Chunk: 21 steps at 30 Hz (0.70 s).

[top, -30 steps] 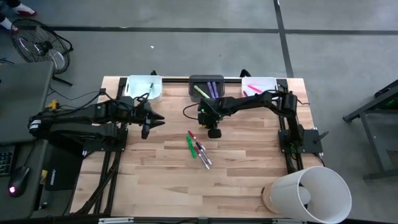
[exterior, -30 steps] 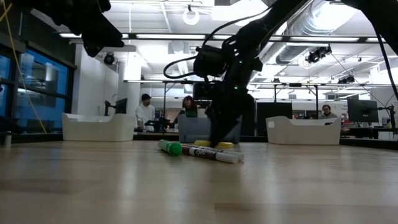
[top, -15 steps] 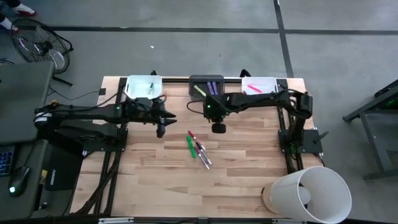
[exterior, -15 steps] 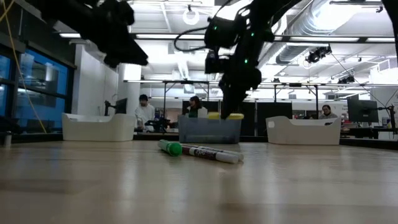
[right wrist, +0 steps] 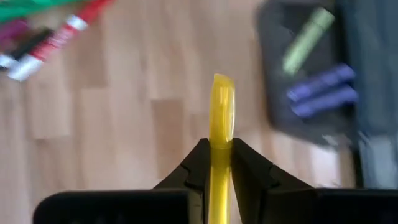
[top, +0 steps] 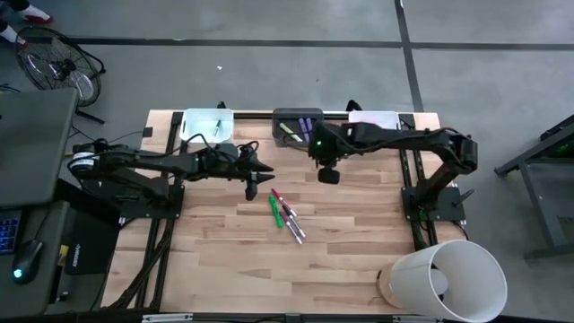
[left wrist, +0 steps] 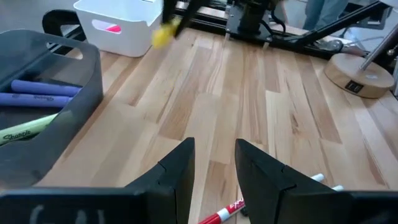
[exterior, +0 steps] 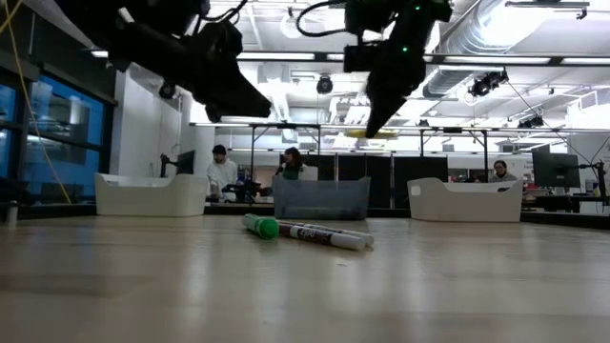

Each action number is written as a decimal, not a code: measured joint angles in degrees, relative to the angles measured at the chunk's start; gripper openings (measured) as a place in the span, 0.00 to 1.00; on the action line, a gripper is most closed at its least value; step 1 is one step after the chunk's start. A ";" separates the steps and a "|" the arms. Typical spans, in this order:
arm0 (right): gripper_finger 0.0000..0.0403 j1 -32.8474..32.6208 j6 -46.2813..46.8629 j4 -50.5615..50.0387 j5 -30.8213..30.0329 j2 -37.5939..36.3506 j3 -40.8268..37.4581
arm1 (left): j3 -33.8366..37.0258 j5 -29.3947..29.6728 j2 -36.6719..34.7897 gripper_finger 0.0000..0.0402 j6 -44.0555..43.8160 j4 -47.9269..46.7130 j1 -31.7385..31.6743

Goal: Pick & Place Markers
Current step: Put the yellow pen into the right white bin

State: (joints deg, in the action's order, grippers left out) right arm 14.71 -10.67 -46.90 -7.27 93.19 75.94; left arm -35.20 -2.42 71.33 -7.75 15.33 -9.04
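My right gripper (top: pixel 328 173) (exterior: pixel 374 122) (right wrist: pixel 221 158) hangs above the table in front of the dark middle bin (top: pixel 298 126), shut on a yellow marker (right wrist: pixel 221 112) (exterior: pixel 370 134) (left wrist: pixel 163 34). Four markers, red (top: pixel 278 196), green (top: pixel 275 211), black and dark red, lie flat on the wood mid-table (exterior: pixel 315 232). My left gripper (top: pixel 254 186) (left wrist: pixel 211 168) (exterior: pixel 250 97) is open and hovers just left of them, with a red marker (left wrist: pixel 219 216) under its fingertips. The dark bin (left wrist: pixel 87 81) holds purple and yellow-green markers. My right gripper pinches the yellow marker's shaft (right wrist: pixel 221 144) between its two fingers, coming from above and pointing down. One end of the marker (right wrist: pixel 222 81) sticks out past the fingertips. The marker lies roughly level and is lifted clear of the table.
Three bins line the far edge: a white one at left (top: pixel 208 126), the dark one in the middle, a white one at right (top: pixel 372 119) with a pink marker (left wrist: pixel 112 27). A white cone on a round wooden base (top: pixel 439 278) stands at the near right corner. People sit beyond the table.
My right gripper has risen from the table with the yellow marker, lifting it clear, and moved toward the far right, nearer the dark bin. My left gripper has travelled toward the table's right, up to the markers lying mid-table. Those markers have stayed put.
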 joint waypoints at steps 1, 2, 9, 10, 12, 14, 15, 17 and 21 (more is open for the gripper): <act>0.09 0.52 0.65 -0.80 -1.06 -0.66 0.00 | 0.00 -0.02 0.03 0.28 0.00 -0.02 0.00; 0.09 1.08 1.58 -1.41 -1.76 -1.35 0.00 | 0.00 -0.06 0.03 0.28 -0.01 -0.02 0.00; 0.12 6.48 7.33 -5.52 -7.43 -2.97 0.02 | -0.02 -1.78 -1.93 0.28 0.03 -1.29 0.00; 0.12 7.38 8.34 -5.97 -7.98 -2.91 0.02 | -0.02 -1.96 -2.17 0.28 0.12 -1.99 0.00; 0.11 9.08 10.63 -6.13 -8.98 -2.82 0.02 | -0.02 -2.45 -2.45 0.28 0.24 -3.24 0.00; 0.10 10.74 12.68 -6.81 -9.66 -2.78 0.02 | -0.01 -2.88 -2.98 0.28 0.26 -4.40 0.00; 0.10 11.59 13.98 -7.03 -9.99 -2.74 0.02 | -0.01 -3.25 -3.31 0.28 0.30 -4.78 0.00; 0.10 13.32 17.38 -6.87 -10.46 -2.72 0.02 | 0.00 -4.63 -4.19 0.28 0.42 -5.98 0.00; 0.12 16.79 23.29 -6.90 -9.51 -2.69 0.02 | 0.00 -7.95 -6.40 0.28 1.84 -6.87 0.00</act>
State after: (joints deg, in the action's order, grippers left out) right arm 31.50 12.62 -53.80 -16.77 90.50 75.96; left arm -35.20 -10.36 64.93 -5.91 8.46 -9.04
